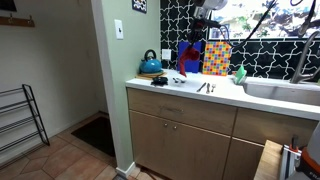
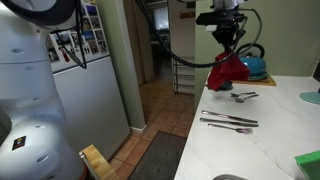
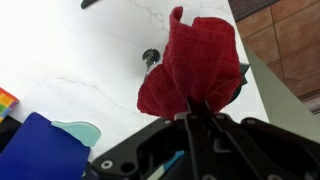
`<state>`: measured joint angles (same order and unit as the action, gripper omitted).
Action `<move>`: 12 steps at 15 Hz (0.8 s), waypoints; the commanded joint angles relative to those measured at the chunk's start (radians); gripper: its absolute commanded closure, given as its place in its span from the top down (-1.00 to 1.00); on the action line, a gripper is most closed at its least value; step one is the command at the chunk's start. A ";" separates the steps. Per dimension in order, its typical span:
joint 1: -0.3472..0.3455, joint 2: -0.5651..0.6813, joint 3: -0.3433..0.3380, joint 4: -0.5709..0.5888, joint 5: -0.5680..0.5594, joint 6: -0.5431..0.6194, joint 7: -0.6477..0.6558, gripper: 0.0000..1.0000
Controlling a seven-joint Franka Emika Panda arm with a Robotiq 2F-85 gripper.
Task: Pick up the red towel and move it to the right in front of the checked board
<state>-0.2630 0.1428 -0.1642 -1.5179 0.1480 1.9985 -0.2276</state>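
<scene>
My gripper (image 3: 197,108) is shut on the red towel (image 3: 195,60) and holds it hanging above the white counter (image 3: 80,50). In an exterior view the gripper (image 2: 226,47) pinches the top of the towel (image 2: 228,72), which hangs clear of the counter near its far end. The towel also shows small in an exterior view (image 1: 184,48), left of the colourful checked board (image 1: 216,57) that stands against the tiled wall. A corner of the board shows in the wrist view (image 3: 7,100).
A blue object (image 3: 40,148) stands next to the board. Several utensils (image 2: 230,121) lie on the counter, with a spoon (image 3: 150,57) below the towel. A teal kettle (image 1: 150,64) stands at the counter's end. A sink (image 1: 285,90) lies to the right of the board.
</scene>
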 commanded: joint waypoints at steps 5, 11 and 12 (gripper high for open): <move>-0.060 0.077 -0.062 0.008 0.153 0.201 0.195 -0.97; -0.106 0.109 -0.117 0.003 0.166 0.335 0.395 -0.97; -0.113 0.115 -0.126 0.003 0.168 0.350 0.434 -0.97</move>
<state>-0.3589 0.2365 -0.2671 -1.5175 0.2975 2.2972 0.1107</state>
